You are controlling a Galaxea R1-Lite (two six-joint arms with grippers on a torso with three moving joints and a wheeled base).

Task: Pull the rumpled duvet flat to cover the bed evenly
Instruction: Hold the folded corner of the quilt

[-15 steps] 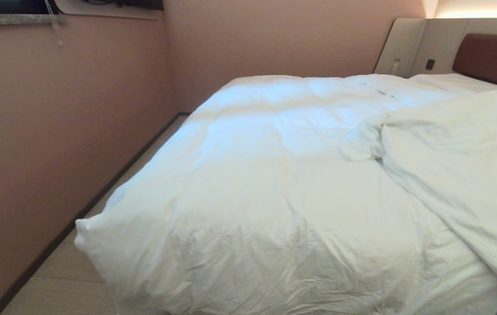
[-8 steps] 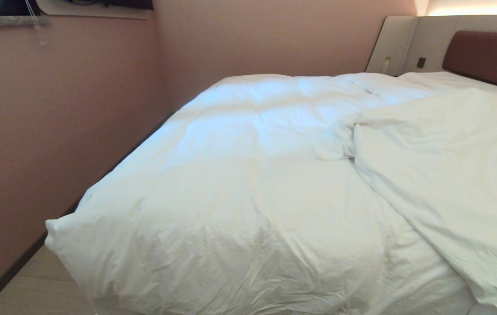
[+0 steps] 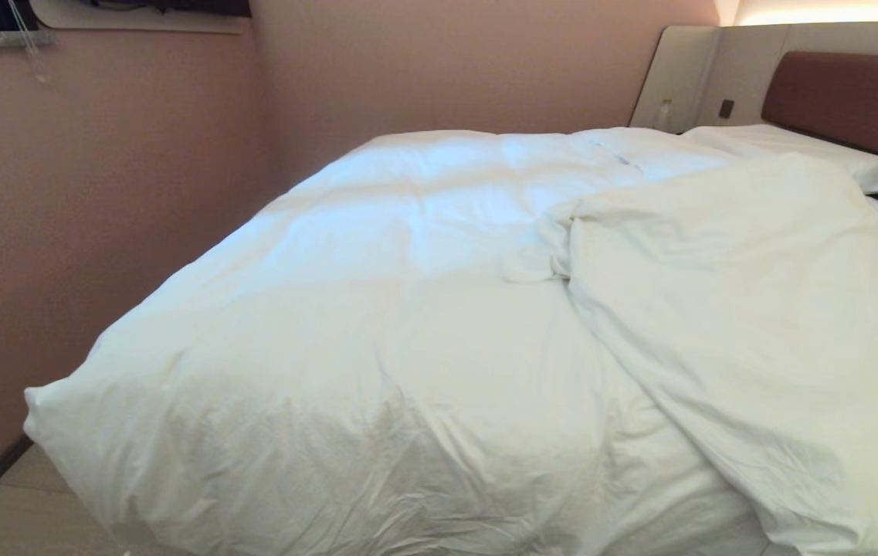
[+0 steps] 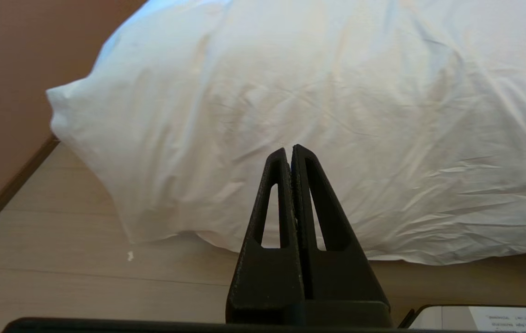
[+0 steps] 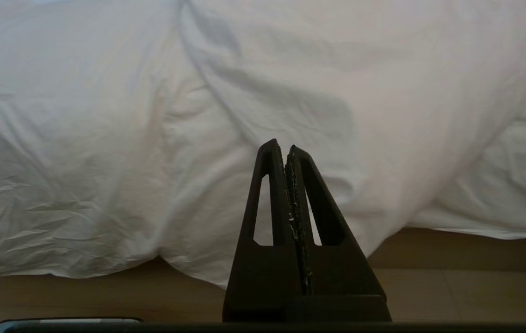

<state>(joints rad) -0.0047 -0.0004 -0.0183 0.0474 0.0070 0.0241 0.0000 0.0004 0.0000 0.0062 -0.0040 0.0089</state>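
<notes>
The white duvet (image 3: 377,309) covers most of the bed, whose brown headboard (image 3: 848,100) shows at the far right. The duvet's right part (image 3: 755,324) is folded back over itself in a thick rumpled flap. Its foot edge hangs over the near end down to the floor (image 4: 290,106) (image 5: 128,152). Neither arm shows in the head view. My left gripper (image 4: 289,149) is shut and empty, short of the hanging edge near the duvet's left corner. My right gripper (image 5: 281,145) is shut and empty too, facing the hanging folds further right.
A pink wall (image 3: 99,216) runs close along the bed's left side, leaving a narrow strip of pale wood floor (image 3: 14,510). A white pillow (image 3: 794,150) lies by the headboard. Beige panels (image 3: 686,73) frame the headboard. Floor (image 4: 82,273) lies between me and the bed.
The whole head view has shifted left, so the camera has turned or driven to the right; more of the folded flap and the pillow shows now. The duvet itself lies as before.
</notes>
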